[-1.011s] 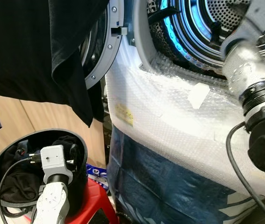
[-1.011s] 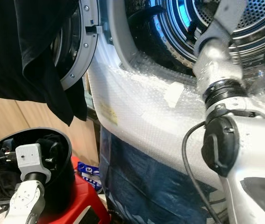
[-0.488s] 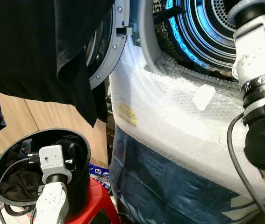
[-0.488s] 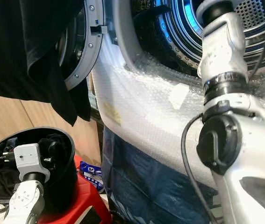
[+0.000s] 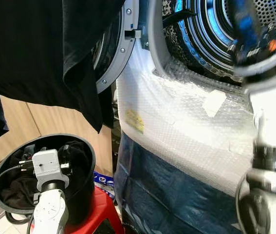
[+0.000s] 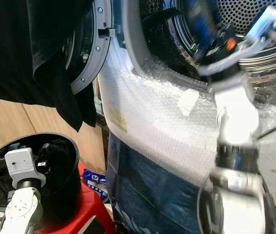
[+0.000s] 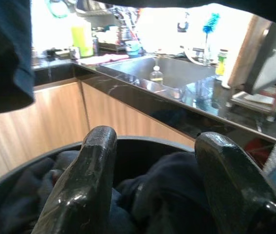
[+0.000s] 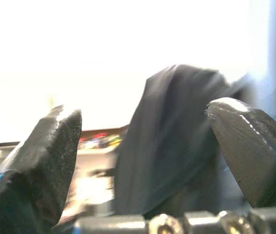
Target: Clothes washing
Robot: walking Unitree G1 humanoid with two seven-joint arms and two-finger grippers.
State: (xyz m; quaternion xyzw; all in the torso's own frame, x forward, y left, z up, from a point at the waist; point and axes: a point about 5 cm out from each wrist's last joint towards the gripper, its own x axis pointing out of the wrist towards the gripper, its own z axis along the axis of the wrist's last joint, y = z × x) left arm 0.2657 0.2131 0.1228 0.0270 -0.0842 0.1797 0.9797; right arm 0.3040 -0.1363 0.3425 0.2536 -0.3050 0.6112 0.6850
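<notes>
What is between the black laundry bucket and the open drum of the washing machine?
In the left eye view, the bubble-wrapped machine front and the open door's ring lie between the bucket and the drum.

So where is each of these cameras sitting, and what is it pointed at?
Head, both eyes: look down at the washer drum, black bin, both silver arms.
Left wrist: looks along open fingers into the bin's dark clothes.
Right wrist: looks past open fingers at a hanging dark garment.
Shared: bin and garment.
</notes>
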